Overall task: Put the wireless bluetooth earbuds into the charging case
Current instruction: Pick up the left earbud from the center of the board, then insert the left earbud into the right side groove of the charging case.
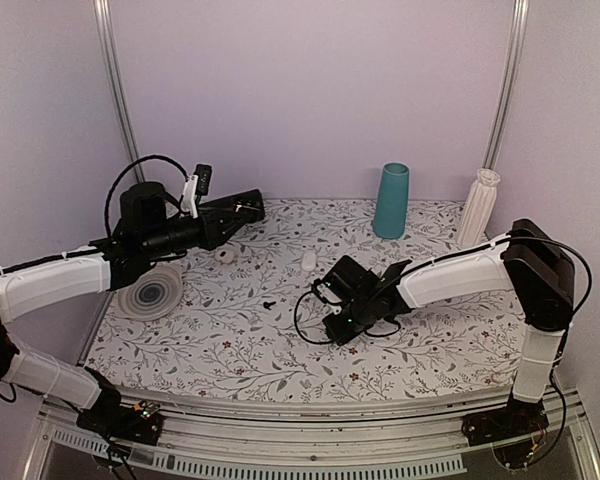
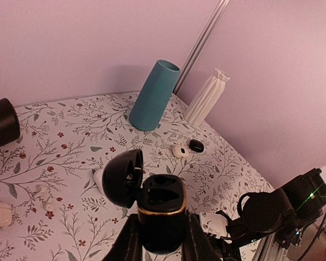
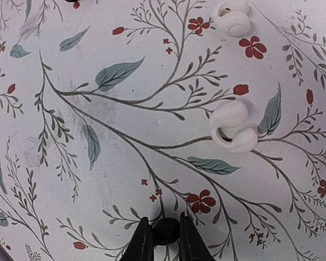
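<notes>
My left gripper (image 2: 161,228) is shut on the black charging case (image 2: 161,209) and holds it upright above the table. The hinged lid (image 2: 122,176) stands open to the left, and the two sockets look empty. In the top view this gripper (image 1: 250,208) is raised at the back left. My right gripper (image 3: 165,231) is low over the table and shut on a tiny black earbud (image 3: 165,232). In the top view it (image 1: 333,335) is at the table's middle. A second black earbud (image 1: 269,302) lies on the table to the left of the right gripper.
A teal vase (image 1: 391,200) and a white ribbed vase (image 1: 477,206) stand at the back right. A grey round disc (image 1: 150,293) lies at the left. Two white earbuds (image 3: 233,130) lie ahead of the right gripper. A small white case (image 2: 179,151) and a small black rounded object (image 2: 196,145) sit near the vases.
</notes>
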